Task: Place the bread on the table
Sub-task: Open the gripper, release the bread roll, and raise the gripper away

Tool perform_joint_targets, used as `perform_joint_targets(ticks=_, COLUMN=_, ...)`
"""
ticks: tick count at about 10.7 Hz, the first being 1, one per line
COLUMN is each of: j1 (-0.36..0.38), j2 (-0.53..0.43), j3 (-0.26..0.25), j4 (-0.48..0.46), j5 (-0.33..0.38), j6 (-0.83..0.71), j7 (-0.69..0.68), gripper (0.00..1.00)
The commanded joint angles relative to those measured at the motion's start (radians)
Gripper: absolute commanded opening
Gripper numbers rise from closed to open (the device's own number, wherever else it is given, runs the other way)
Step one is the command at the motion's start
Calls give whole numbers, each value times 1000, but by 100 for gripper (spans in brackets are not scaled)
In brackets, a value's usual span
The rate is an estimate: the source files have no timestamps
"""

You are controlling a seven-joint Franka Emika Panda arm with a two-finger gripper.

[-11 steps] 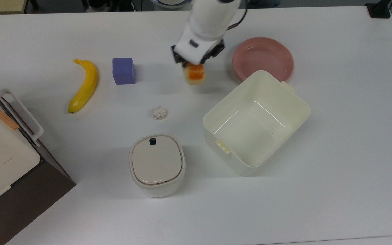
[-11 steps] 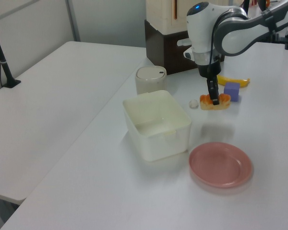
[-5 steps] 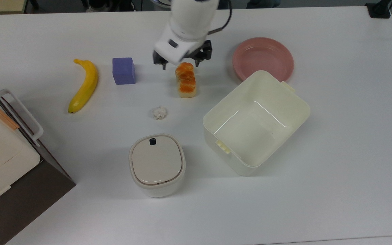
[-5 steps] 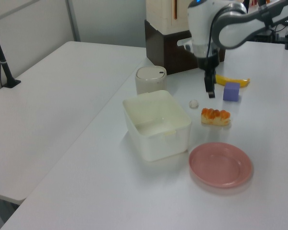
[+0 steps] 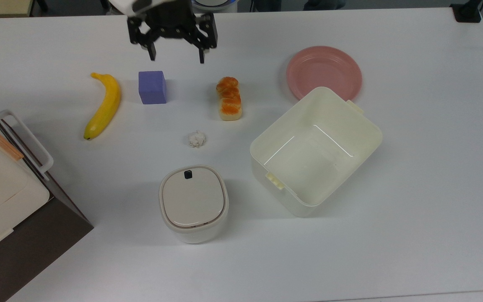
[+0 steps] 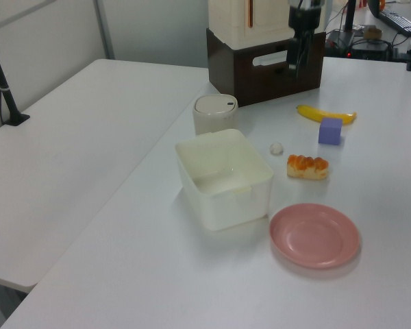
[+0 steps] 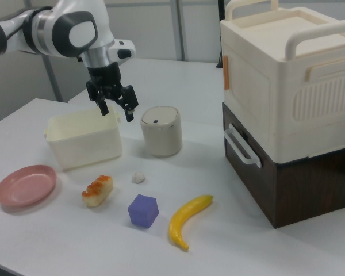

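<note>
Top view | bread (image 5: 229,98) flat on table (image 5: 413,209), long axis vertical | end effector (image 5: 176,53) wide, empty

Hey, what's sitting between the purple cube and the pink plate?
In the top view, the orange-brown bread loaf lies on the white table between the purple cube and the pink round plate.

A second ago the bread (image 5: 229,98) was held in the hand (image 5: 176,54) above the table (image 5: 413,188). It has since been released and now lies flat on the table, between the purple cube (image 5: 152,87) and the pink plate (image 5: 324,71). The hand has been opened, raised and drawn off toward the top view's upper left, well apart from the bread.
</note>
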Motion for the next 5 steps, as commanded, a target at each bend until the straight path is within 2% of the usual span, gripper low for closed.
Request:
perform_joint_targets(ticks=1, j1=8, j2=-2, j3=9, j4=18, j5=8, j6=-44, j7=17, gripper=100)
perform_joint_targets(ticks=5, j1=11, j2=-13, j3=4, j4=13, j5=5, j6=-55, j7=17, gripper=100)
